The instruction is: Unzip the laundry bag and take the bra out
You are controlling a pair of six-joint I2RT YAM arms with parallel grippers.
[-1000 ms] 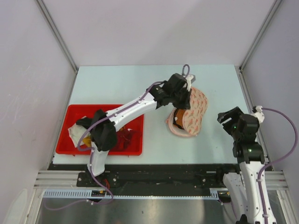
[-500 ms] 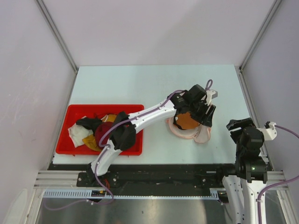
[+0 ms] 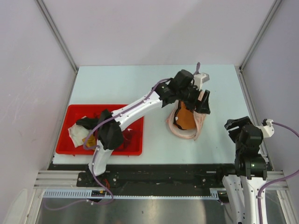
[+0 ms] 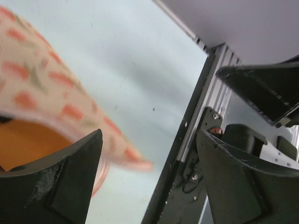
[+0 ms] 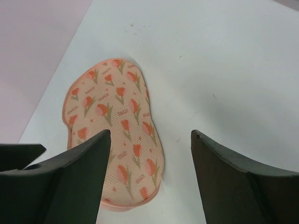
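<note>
Here, in the top external view, the laundry bag (image 3: 181, 132) lies on the tabletop (image 3: 117, 84) right of centre. Its printed top is folded up and open, so the orange bra (image 3: 186, 119) shows inside. The left claw (image 3: 202, 102) hangs over the bag's upper right edge. The right claw (image 3: 237, 125) waits well apart at the right of the frame, and a red tray (image 3: 77, 112) of other garments sits at the lower left.

In the left wrist view, the left claw (image 4: 149, 140) is spread wide with nothing pinched between its jaws. The laundry bag (image 4: 46, 93) fills the upper left as a blurred printed flap, and a patch of the bra (image 4: 23, 144) shows beneath it, beside the left-hand finger.

In the right wrist view, the right claw (image 5: 151, 135) is likewise released and empty. The laundry bag (image 5: 117, 107) lies on the tabletop beyond it, left of centre, and we cannot see the bra from here.

We judge the bra to be light and soft, with cups that keep some shape and thin straps that could catch on the zip or mesh. We think the best hold is on a cup's edge or the bridge between the cups, not on a strap. The bag is limp and light too, so it will likely rise with the bra unless its rim is pinned.
</note>
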